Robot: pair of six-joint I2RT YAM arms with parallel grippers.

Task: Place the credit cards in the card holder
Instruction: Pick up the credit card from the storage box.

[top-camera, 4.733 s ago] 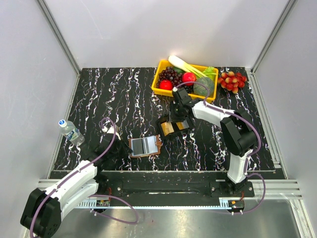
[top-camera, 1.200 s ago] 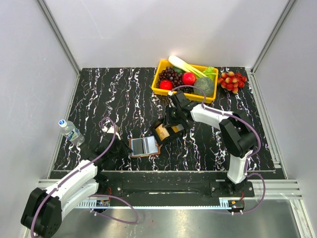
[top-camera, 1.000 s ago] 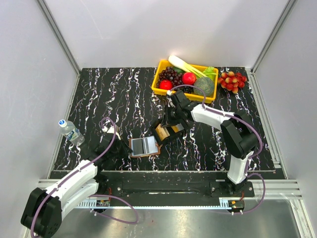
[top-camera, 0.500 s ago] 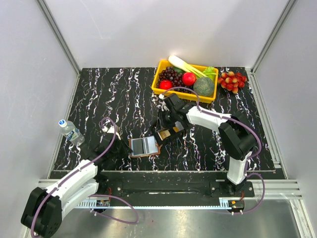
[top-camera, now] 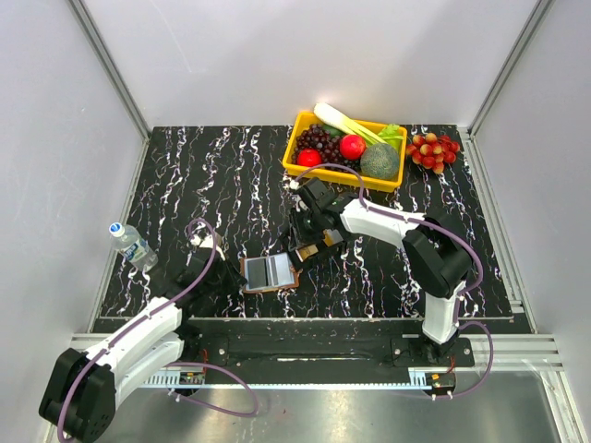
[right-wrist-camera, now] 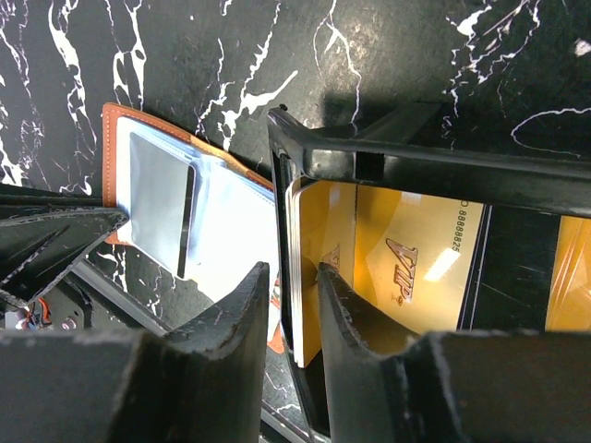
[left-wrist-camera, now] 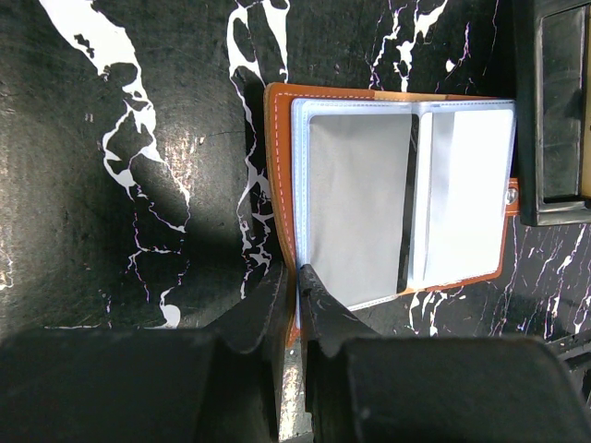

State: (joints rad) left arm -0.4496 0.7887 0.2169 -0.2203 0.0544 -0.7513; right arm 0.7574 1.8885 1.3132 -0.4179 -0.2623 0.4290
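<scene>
- Your right end effector (right-wrist-camera: 291, 277) stands with jaws parted, straddling the black box (right-wrist-camera: 416, 166) wall and the edge of an orange credit card (right-wrist-camera: 388, 268) marked "VIP".
- Your left end effector (left-wrist-camera: 294, 277) pinches the edge of the card holder (left-wrist-camera: 279, 185). It lies open on the table (left-wrist-camera: 138, 185) just beside the box, with a grey card (left-wrist-camera: 360, 194) in its sleeve.

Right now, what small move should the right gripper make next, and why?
Probably shift the right gripper sideways until it straddles only the orange card: it now straddles the box wall too, so closing would pinch both.
</scene>
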